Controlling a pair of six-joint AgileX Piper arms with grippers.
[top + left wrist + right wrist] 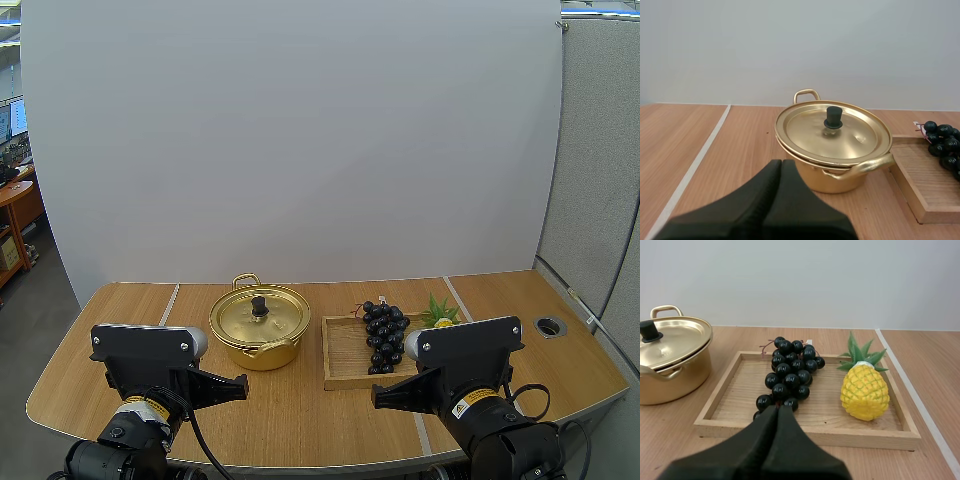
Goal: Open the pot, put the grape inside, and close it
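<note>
On the tabletop (pixel 120 320): lidded gold pot (pixel 259 350), likely light and slick, lid (pixel 240 318) best taken by its black knob (pixel 259 304); beside it, grapes (pixel 384 335) on wooden tray (pixel 342 362), probably soft; left tool (pixel 243 385) and right tool (pixel 378 399) both closed, empty.

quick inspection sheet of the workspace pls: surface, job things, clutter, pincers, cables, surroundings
surface: wooden table, pale strips running across it
job's things: gold pot with its lid on; dark grapes lying in the wooden tray to the right of the pot
clutter: toy pineapple in the tray beside the grapes, not touching them
pincers: left pincer shut on nothing, pointing at the pot; right pincer shut on nothing, pointing at the grapes
cables: black ones on both arms
surroundings: white backdrop behind the table
</note>
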